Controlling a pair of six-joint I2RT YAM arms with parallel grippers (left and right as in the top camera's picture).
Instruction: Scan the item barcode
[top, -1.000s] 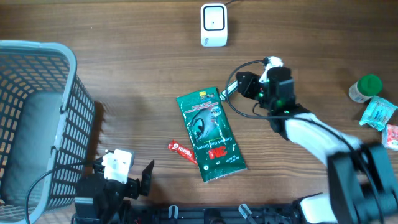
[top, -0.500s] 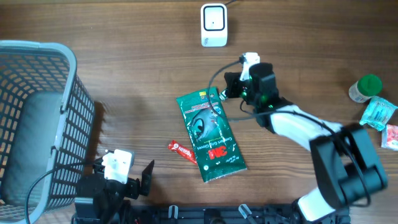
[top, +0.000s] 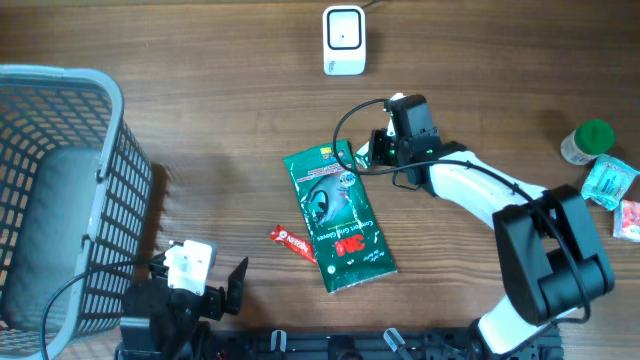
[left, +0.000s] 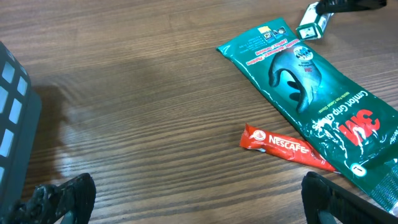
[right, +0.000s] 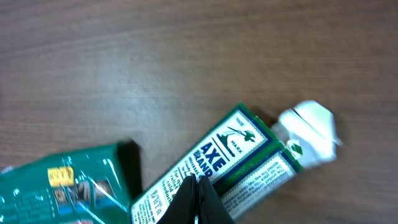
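A small green-and-white Axe Brand box (right: 239, 158) lies on the wooden table by the top right corner of a green 3M glove pack (top: 340, 215). My right gripper (right: 198, 186) hovers right over the box with its fingertips pressed together and nothing between them. From overhead, the right gripper (top: 383, 150) sits just right of the box (top: 364, 153). The white barcode scanner (top: 343, 40) stands at the back. My left gripper (left: 196, 208) rests open at the front left, over bare table.
A red Nescafe sachet (top: 292, 241) lies left of the glove pack. A grey mesh basket (top: 60, 190) fills the left side. A green-capped bottle (top: 588, 140) and small packets (top: 610, 185) sit at the right edge.
The right gripper has swung left toward the small box and closed its jaws. The left arm has stayed still.
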